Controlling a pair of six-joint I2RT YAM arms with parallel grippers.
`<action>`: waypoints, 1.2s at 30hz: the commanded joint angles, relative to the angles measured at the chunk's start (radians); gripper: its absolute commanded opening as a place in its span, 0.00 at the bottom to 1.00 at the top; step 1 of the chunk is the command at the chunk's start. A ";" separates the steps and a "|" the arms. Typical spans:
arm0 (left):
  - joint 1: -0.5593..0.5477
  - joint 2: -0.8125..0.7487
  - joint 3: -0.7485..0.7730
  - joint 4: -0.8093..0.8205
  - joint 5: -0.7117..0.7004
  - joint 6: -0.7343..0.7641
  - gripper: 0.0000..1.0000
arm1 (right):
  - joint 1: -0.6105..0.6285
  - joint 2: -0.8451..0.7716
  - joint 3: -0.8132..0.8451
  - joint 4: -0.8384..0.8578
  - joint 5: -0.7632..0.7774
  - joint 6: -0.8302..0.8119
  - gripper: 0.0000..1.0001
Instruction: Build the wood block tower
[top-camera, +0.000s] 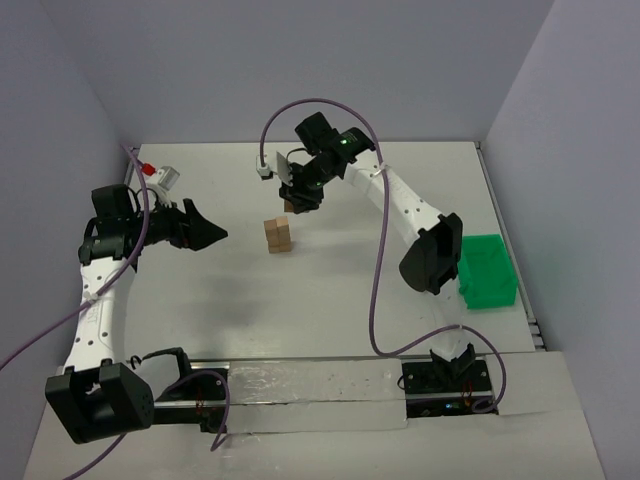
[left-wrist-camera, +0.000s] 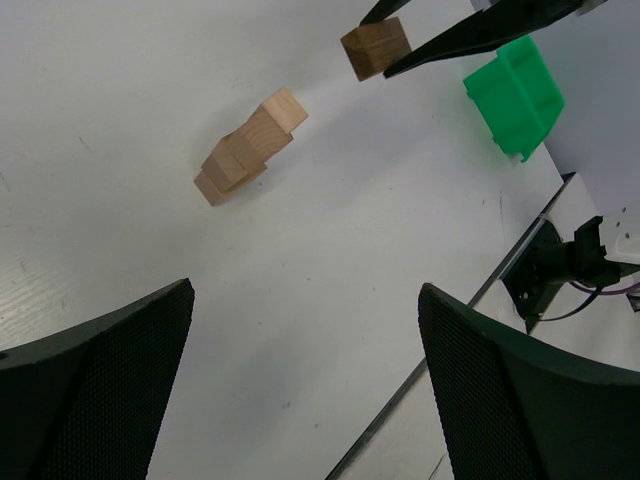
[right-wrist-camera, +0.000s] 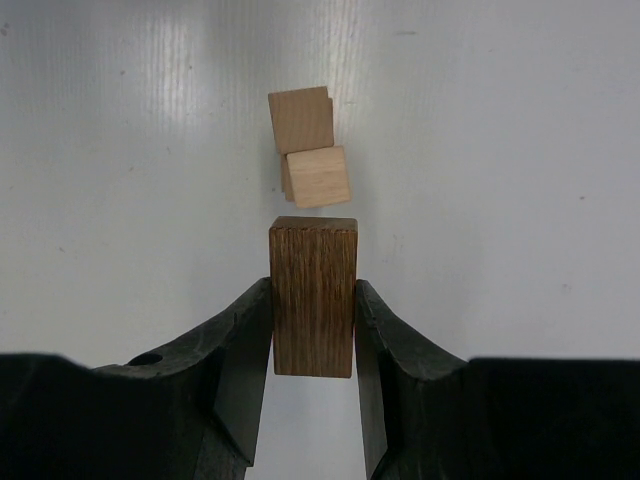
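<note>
Wooden block (right-wrist-camera: 313, 300) inside right pincer (right-wrist-camera: 313, 292)

You see a green plastic bin (top-camera: 487, 272) at the right edge of the white table (top-camera: 320, 305). A small white object with a red tip (top-camera: 160, 176) is mounted on the left gripper.

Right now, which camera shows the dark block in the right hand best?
Right wrist: the dark block sits centred and large, clamped in the right hand. Left wrist shows it small at the top edge; the top view barely shows it.
</note>
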 joint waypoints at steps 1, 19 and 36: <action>0.058 0.003 0.025 0.052 0.100 -0.027 0.99 | 0.011 0.016 0.085 -0.043 -0.007 -0.055 0.00; 0.150 0.016 0.012 0.077 0.192 -0.055 0.99 | 0.086 0.093 0.101 0.076 0.064 -0.026 0.00; 0.155 0.015 0.008 0.078 0.201 -0.055 0.99 | 0.128 0.129 0.086 0.097 0.103 -0.059 0.00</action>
